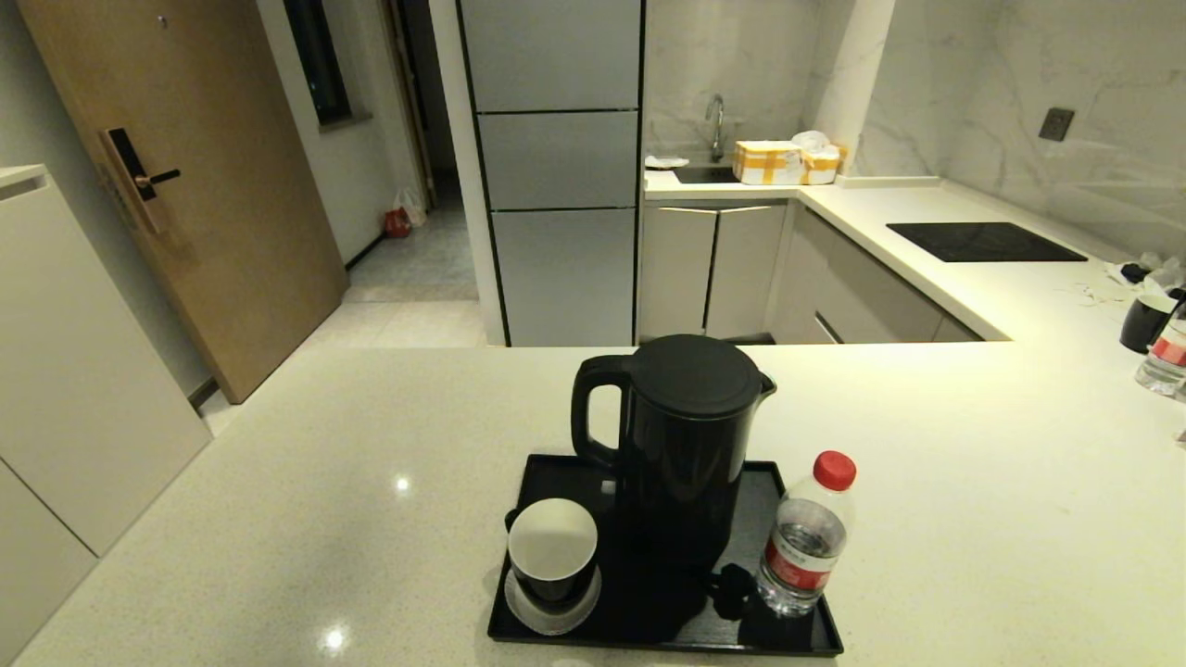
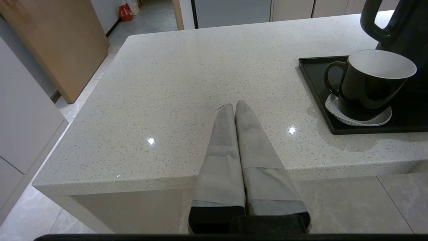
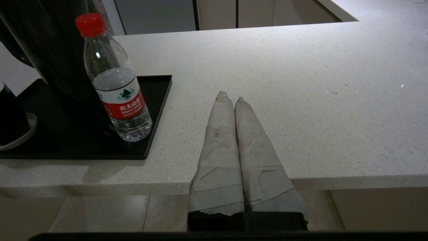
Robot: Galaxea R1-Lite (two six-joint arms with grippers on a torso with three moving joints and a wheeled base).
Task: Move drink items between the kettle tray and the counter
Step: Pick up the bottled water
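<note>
A flat black tray lies on the cream speckled counter, near its front edge. On the tray's left stands a black cup, white inside, on a white saucer. A clear water bottle with red cap and label stands upright at the tray's right front corner. Neither gripper shows in the head view. My left gripper is shut and empty over the counter's front edge, left of the cup. My right gripper is shut and empty, right of the bottle and the tray.
A tall black kettle fills the tray's middle, between cup and bottle. At the far right edge stand another black cup and a second bottle. A black cooktop lies at the back right. The counter's front edge runs just under both grippers.
</note>
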